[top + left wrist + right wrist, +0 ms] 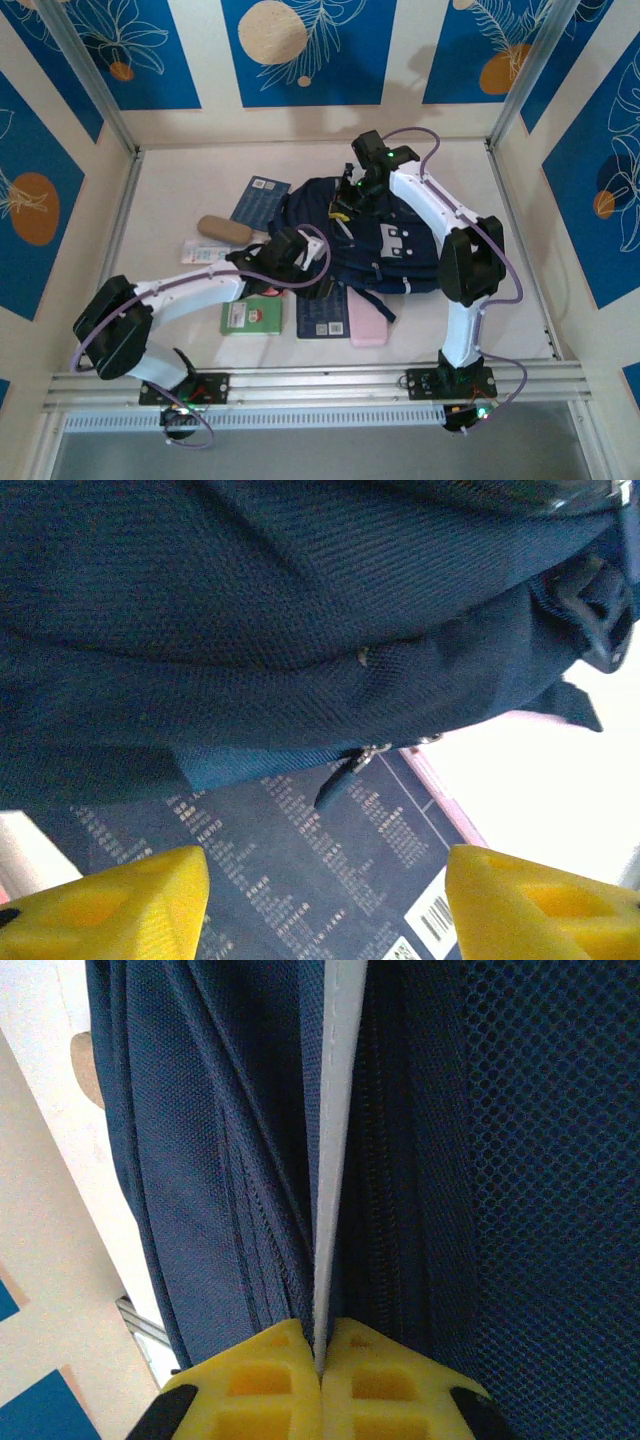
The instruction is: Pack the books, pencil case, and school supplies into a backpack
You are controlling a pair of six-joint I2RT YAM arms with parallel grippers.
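The navy backpack (pixel 390 245) lies in the middle of the table. My right gripper (pixel 348 200) is at its far edge; in the right wrist view the gripper (pixel 322 1360) is shut on a thin white strip (pixel 338 1140) running along the backpack's zipper. My left gripper (pixel 322 285) is at the near left edge of the backpack. In the left wrist view it (pixel 325 910) stands open over a navy book (pixel 330 870) that lies partly under the backpack fabric (pixel 250 610), below a zipper pull (pixel 345 775). A second navy book (pixel 258 200) lies at the far left.
A tan oblong pouch (pixel 225 229), a white-and-red packet (pixel 200 252) and a green box (pixel 252 317) lie left of the backpack. A pink flat item (pixel 368 328) lies beside the near navy book (pixel 322 315). Walls enclose the table on three sides.
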